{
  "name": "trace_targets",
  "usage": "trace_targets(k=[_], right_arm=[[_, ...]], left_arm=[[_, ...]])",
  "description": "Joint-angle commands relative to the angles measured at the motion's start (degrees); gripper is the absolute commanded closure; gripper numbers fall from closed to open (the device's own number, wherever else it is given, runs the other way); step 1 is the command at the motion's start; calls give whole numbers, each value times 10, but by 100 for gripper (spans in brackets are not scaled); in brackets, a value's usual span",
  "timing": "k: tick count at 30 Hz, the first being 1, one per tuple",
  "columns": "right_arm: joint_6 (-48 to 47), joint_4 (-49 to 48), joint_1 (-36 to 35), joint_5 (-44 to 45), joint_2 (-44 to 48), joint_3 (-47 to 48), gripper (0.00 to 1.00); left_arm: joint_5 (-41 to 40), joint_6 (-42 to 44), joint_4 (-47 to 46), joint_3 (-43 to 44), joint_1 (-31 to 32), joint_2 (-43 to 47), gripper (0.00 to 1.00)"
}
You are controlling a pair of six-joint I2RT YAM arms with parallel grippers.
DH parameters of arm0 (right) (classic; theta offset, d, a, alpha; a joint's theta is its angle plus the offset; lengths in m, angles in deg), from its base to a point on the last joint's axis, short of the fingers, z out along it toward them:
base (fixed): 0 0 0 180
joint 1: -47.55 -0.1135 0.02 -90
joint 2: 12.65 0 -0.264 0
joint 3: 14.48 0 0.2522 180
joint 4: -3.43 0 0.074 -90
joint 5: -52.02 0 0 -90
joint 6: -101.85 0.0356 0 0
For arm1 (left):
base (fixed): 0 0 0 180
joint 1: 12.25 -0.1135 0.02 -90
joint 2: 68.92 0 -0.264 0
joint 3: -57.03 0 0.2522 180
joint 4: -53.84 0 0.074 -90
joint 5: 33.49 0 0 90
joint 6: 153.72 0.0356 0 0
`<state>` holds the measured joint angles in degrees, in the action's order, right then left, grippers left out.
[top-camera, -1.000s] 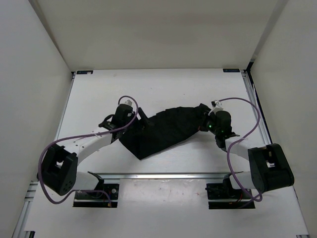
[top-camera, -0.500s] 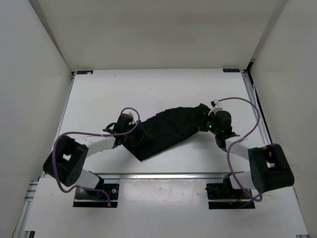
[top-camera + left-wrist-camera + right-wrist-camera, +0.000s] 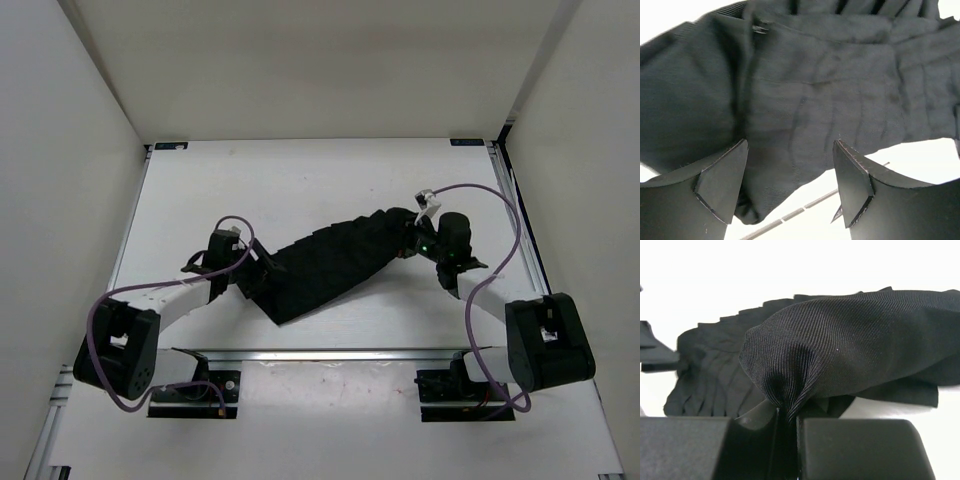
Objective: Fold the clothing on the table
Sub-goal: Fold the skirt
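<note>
Jaws of left gripper spread, those of right gripper pinching cloth. In the top view you find the clothing stretched slantwise between both grippers, mid table. Left wrist view: fingers wide apart, creased clothing lying beyond them. Right wrist view: you see both pads pressed together on a bunched fold of the clothing's right end.

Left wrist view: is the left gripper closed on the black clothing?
No. The left gripper has its two fingers standing wide apart, and the clothing shows in the gap between them, not pinched.
</note>
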<state>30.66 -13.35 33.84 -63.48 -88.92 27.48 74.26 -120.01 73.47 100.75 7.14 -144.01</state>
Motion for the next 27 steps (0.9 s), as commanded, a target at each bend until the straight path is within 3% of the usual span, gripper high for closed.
trace_targets(k=[1,10,17,23,27], right_arm=[[-47,-19,-10,-67,29,39,100],[-75,15,-39,-83,77,3,100],[-134,30,-86,-118,89,38,100],[-141,28,-117,-118,85,83,100],[-132,22,-120,-112,82,109,100]], left_arm=[[14,23,19,-15,-16,16,20],[16,0,-15,9,1,-1,19],[14,-1,-13,13,-2,-8,21],[1,15,41,23,-39,44,23],[7,-35,15,31,-28,86,24]])
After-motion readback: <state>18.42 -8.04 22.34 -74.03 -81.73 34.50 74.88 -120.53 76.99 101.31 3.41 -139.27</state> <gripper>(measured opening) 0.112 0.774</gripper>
